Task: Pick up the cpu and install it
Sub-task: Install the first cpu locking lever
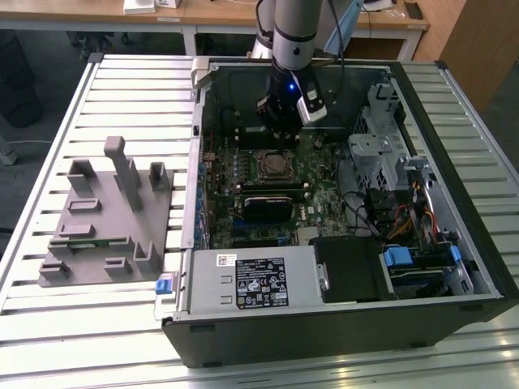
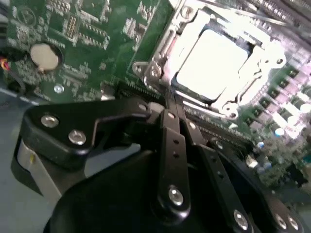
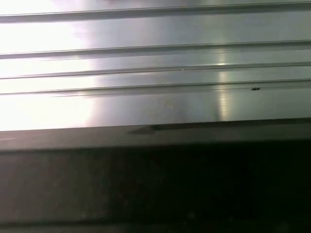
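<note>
Gripper (image 2: 170,104) fingertips: hidden behind own black linkage, second wrist view. Cpu (image 2: 214,63): top glare-washed, detail unreadable. Arm (image 1: 293,28): cut off, exterior view.

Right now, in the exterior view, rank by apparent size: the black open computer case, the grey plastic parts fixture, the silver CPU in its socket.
1. Black open computer case
2. Grey plastic parts fixture
3. Silver CPU

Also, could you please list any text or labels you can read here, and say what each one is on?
No text can be read.
Black label on the power supply: print too small.
White sticker above it on the same unit: too small.
Motherboard markings: blurred.
cpu top: washed out by glare, nothing legible.
</note>
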`<action>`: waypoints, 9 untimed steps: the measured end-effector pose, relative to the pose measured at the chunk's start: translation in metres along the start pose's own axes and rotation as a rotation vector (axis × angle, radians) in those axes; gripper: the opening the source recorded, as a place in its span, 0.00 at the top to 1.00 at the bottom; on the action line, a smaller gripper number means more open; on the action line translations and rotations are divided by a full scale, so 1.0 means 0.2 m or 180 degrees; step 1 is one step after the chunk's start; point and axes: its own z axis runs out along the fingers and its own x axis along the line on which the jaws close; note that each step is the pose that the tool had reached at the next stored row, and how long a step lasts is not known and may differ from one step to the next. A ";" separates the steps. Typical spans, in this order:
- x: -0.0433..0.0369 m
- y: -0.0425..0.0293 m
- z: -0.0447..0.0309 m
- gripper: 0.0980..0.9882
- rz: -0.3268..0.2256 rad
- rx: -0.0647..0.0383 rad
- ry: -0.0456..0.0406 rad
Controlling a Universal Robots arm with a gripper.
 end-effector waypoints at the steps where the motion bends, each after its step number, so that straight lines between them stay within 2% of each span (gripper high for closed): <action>1: 0.000 0.000 -0.009 0.99 0.0000 0.0001 0.0002; 4: 0.000 0.000 -0.017 0.99 0.0000 0.0001 0.0006; 9: -0.001 -0.024 -0.018 0.99 0.0000 0.0002 0.0007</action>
